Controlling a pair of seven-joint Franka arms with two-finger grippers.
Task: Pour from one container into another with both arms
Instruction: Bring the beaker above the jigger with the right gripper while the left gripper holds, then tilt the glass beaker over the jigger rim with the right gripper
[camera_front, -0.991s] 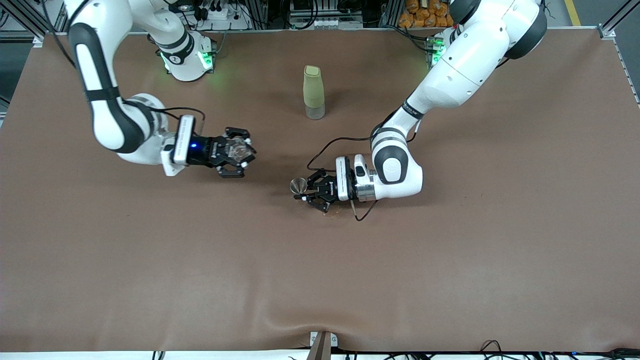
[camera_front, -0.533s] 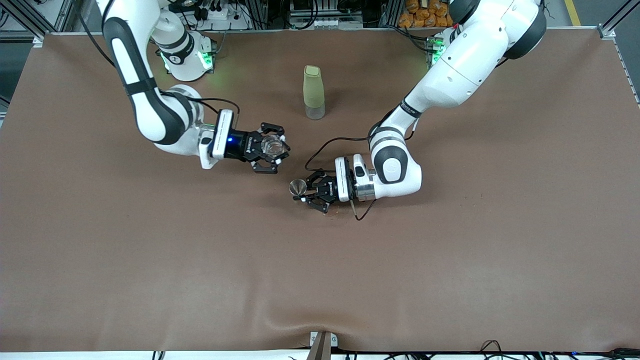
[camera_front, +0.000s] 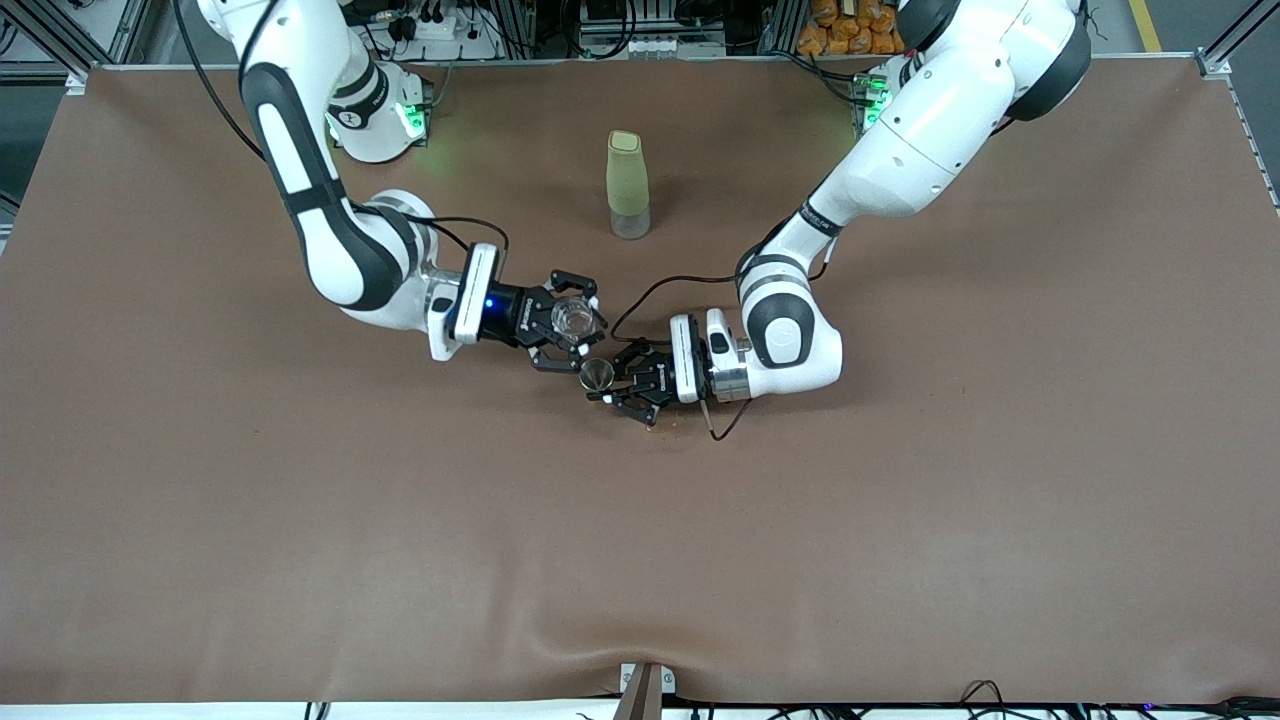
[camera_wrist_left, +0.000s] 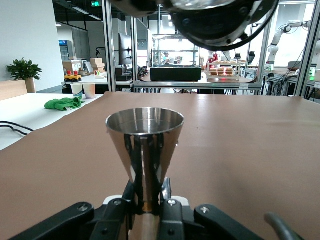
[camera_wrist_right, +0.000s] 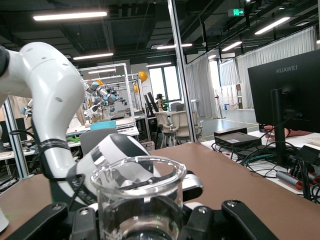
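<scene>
My left gripper (camera_front: 618, 384) is shut on the narrow stem of a shiny metal cone cup (camera_front: 597, 375), which it holds upright over the middle of the table. The left wrist view shows the cup (camera_wrist_left: 144, 142) clamped between the fingers of this gripper (camera_wrist_left: 148, 202). My right gripper (camera_front: 560, 322) is shut on a clear glass beaker (camera_front: 573, 318), held upright right beside and slightly above the metal cup. In the right wrist view the beaker (camera_wrist_right: 140, 197) fills the gap of the right gripper (camera_wrist_right: 140, 227). What the beaker holds cannot be made out.
A tall pale green container (camera_front: 627, 184) with a clear base stands on the brown table mat (camera_front: 640, 560), farther from the front camera than both grippers. A black cable (camera_front: 655, 290) loops by the left wrist. The right gripper's underside (camera_wrist_left: 220, 22) hangs above the cone cup.
The right arm has carried the glass beaker toward the left arm's end of the table until it hangs beside the metal cup. The left arm has barely moved.
</scene>
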